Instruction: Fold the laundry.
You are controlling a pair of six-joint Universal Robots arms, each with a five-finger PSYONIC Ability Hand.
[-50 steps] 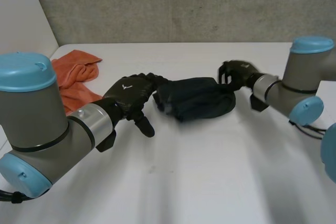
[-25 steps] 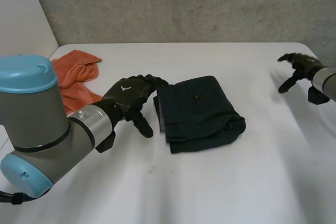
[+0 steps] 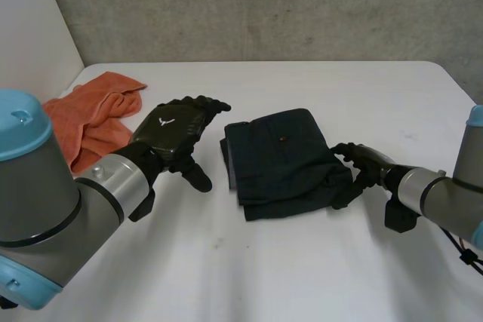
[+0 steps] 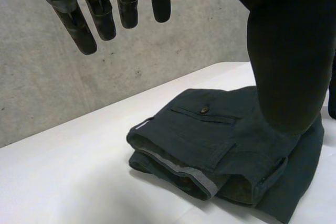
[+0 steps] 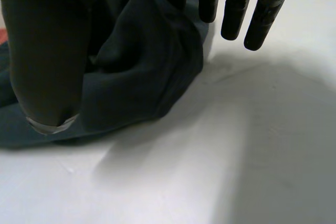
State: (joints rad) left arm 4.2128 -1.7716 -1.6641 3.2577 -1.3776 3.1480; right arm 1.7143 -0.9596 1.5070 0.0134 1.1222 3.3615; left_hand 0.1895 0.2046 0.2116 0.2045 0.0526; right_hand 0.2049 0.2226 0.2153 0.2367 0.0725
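A pair of dark navy trousers point(image 3: 283, 160) lies folded into a thick, roughly square bundle at the middle of a smooth white table point(image 3: 302, 262). The left wrist view shows its woven cloth, a welt pocket with a small brown button point(image 4: 203, 110), and a pale inner hem at the folded edge. A crumpled orange towel point(image 3: 94, 115) sits near the table's left edge. The black left hand point(image 3: 170, 130), with a small white emblem point(image 3: 164, 120) on its back, has drawn back from the bundle's left edge and hovers beside it, fingers straight and spread, holding nothing. The right hand point(image 3: 361, 167), far off to the right half a second ago, has come to the bundle's right corner, its fingers point(image 5: 236, 9) loosely extended, apart from the thumb.
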